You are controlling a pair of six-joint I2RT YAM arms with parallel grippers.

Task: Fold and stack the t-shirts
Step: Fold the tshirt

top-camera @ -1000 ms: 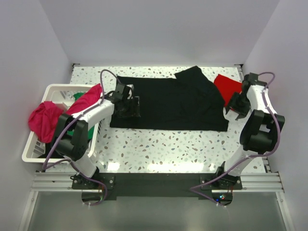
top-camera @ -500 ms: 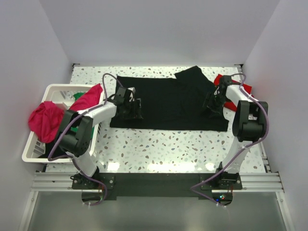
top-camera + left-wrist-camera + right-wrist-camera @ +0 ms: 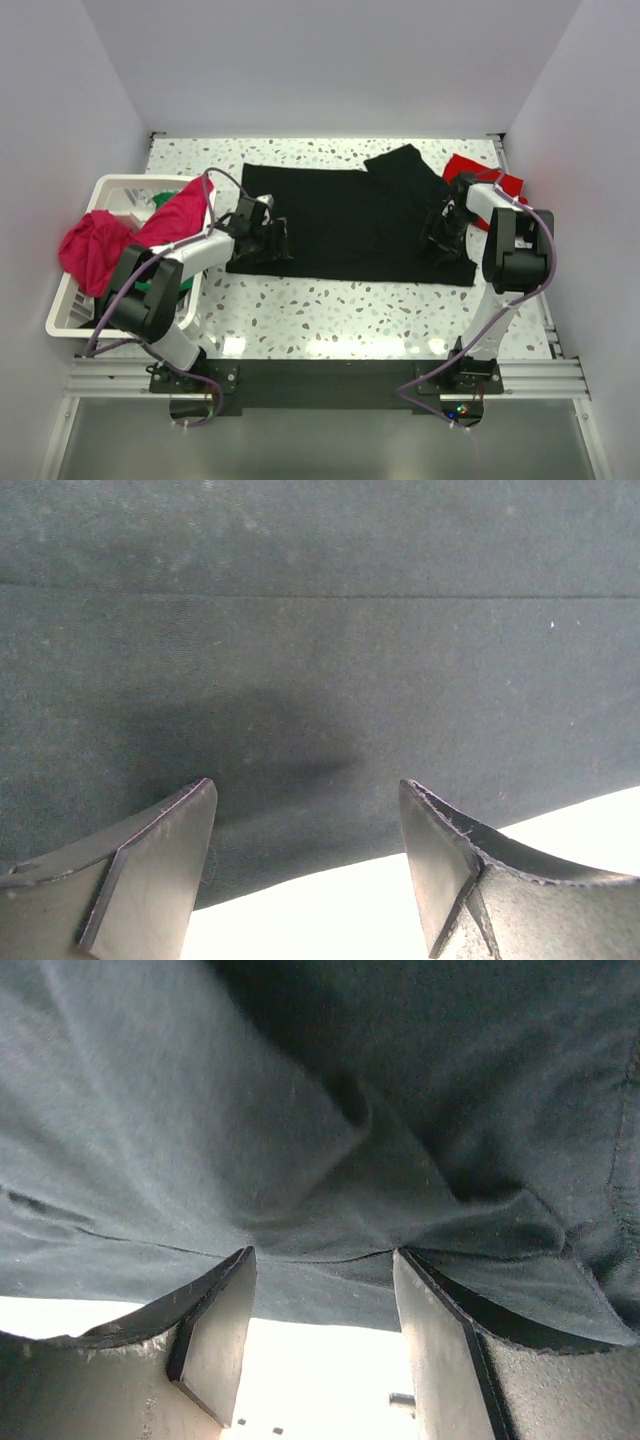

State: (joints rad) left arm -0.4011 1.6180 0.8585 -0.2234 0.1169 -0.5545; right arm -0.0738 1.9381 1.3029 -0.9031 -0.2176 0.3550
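A large black t-shirt [image 3: 350, 215] lies spread flat on the speckled table, one sleeve folded up at the back right. My left gripper [image 3: 270, 240] is open, low over its left edge. In the left wrist view the open jaws [image 3: 305, 790] straddle the cloth edge [image 3: 320, 660]. My right gripper [image 3: 441, 235] is open at the shirt's right side. Its jaws [image 3: 322, 1255] stand against wrinkled black cloth [image 3: 300, 1110]. A red t-shirt [image 3: 487, 172] lies at the back right. Magenta-pink t-shirts [image 3: 92, 250] and a green one [image 3: 150, 278] are at the basket.
A white slatted laundry basket [image 3: 75, 318] stands at the table's left edge, one pink shirt hanging over its left rim. The table [image 3: 330, 315] shows bare speckled surface in front of the black shirt. White walls close the back and sides.
My right gripper moved from beside the red shirt onto the black shirt's right side. The left gripper shifted slightly nearer. The black shirt's near edge has slid toward the front.
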